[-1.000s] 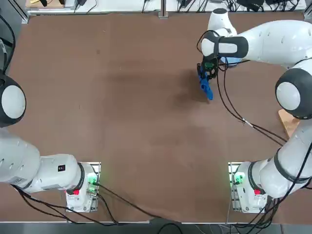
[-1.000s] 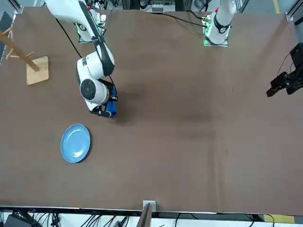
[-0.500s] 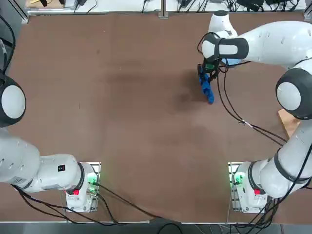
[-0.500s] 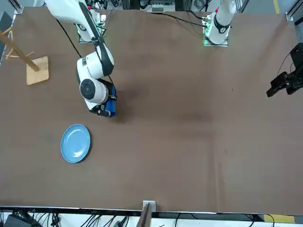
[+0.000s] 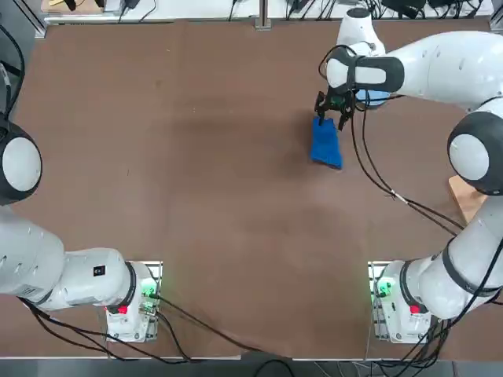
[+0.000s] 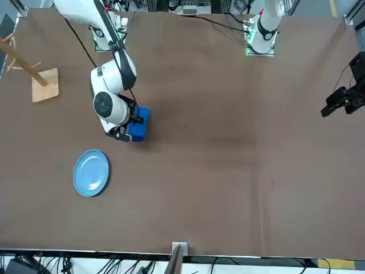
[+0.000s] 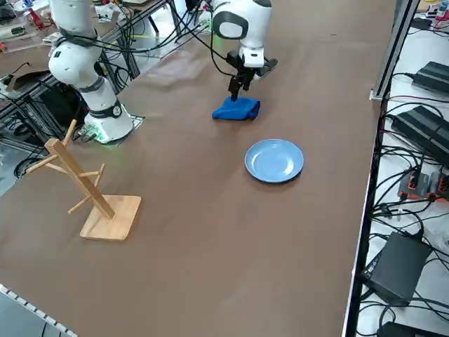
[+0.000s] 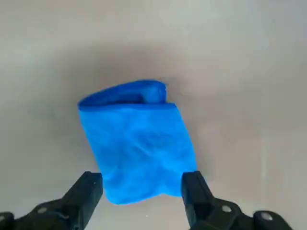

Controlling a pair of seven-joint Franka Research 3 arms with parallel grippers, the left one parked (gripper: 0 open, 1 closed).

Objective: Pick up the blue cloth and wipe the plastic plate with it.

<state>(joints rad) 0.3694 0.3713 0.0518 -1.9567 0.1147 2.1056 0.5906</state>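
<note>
From my remote station: my right claw [image 8: 141, 189] hangs with its fingers spread and empty over the near edge of the folded blue cloth [image 8: 136, 146], which lies flat on the brown worktop [image 5: 196, 196]. The round light-blue plastic plate [image 7: 274, 160] sits bare, near the cloth but apart. This fits either a cloth about to be grasped or one set down after wiping; I cannot say which. Count: one wooden rack [image 7: 88, 186], one cloth, one plate.
</note>
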